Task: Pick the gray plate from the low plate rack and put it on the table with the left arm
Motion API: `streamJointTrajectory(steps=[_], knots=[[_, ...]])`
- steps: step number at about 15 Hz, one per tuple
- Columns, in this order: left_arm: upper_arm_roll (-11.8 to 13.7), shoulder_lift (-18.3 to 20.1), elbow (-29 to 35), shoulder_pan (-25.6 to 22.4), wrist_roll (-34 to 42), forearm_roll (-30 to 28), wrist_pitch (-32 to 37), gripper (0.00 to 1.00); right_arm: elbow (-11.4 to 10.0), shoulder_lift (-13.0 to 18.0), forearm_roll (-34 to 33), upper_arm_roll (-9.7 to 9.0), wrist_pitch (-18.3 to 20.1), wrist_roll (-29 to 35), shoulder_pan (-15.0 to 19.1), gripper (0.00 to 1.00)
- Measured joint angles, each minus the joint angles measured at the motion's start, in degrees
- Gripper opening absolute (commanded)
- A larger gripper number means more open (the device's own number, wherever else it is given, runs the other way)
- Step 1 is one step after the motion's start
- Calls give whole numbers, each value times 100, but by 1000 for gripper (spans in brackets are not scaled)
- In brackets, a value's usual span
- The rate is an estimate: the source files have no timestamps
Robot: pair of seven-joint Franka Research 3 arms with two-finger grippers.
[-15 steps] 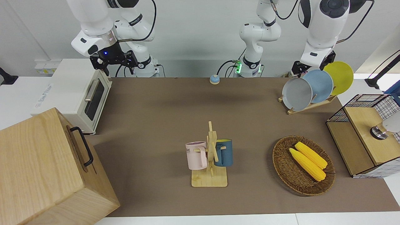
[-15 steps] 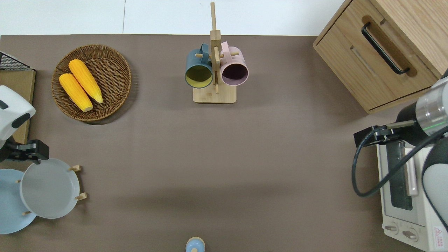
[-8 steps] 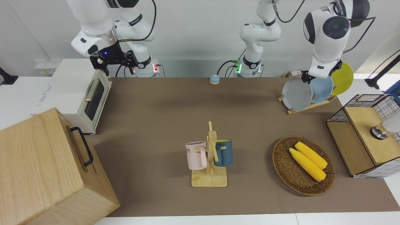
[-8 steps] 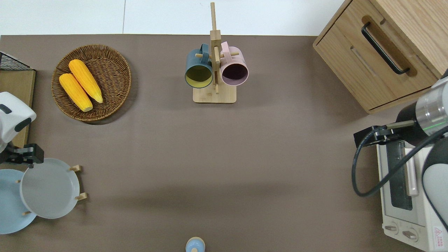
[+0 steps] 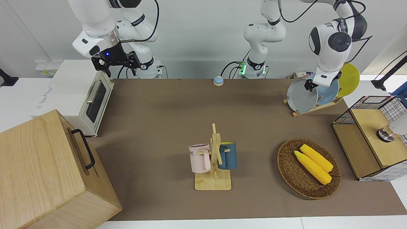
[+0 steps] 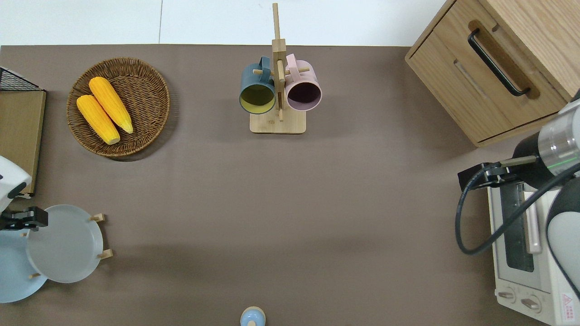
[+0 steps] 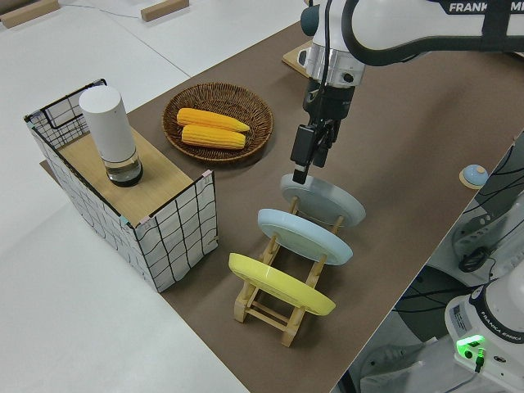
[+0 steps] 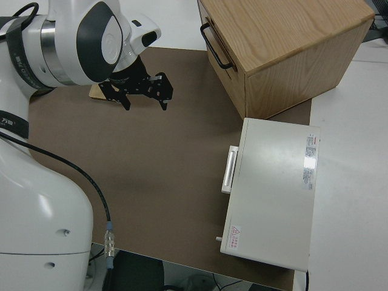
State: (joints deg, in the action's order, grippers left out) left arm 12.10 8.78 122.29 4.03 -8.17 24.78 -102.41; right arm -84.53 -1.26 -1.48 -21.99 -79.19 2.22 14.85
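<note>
The gray plate [image 5: 300, 97] leans in the low plate rack [image 5: 313, 109] at the left arm's end of the table [image 5: 165, 121], as the rack's plate closest to the table's middle. It also shows in the overhead view [image 6: 65, 244] and the left side view [image 7: 327, 203]. My left gripper [image 7: 301, 168] points down at the plate's upper rim, over the gap between the gray plate and the light blue plate [image 7: 307, 236]; it also shows in the overhead view [image 6: 27, 219]. The right arm is parked with its gripper [image 8: 145, 103] open and empty.
A yellow plate [image 7: 278, 282] fills the rack's last slot. A wire basket with a white cylinder [image 7: 110, 135] stands beside the rack. A wicker tray of corn [image 6: 118, 106], a mug stand [image 6: 277, 90], a wooden drawer box [image 6: 494, 68] and a toaster oven [image 6: 525, 244] stand on the table.
My left gripper has come down from above the rack to the gray plate's upper rim. The plates and the right arm have not moved.
</note>
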Motion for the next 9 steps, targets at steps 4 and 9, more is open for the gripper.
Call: streamJointTrajectory(steps=[4,9], knots=[[277,4,395,2,35,-32,-196,133,0,0,0,0,0,0,0,983],[365,31,429,35,241,-397,-276,0,0,0,0,0,0,0,0,983]])
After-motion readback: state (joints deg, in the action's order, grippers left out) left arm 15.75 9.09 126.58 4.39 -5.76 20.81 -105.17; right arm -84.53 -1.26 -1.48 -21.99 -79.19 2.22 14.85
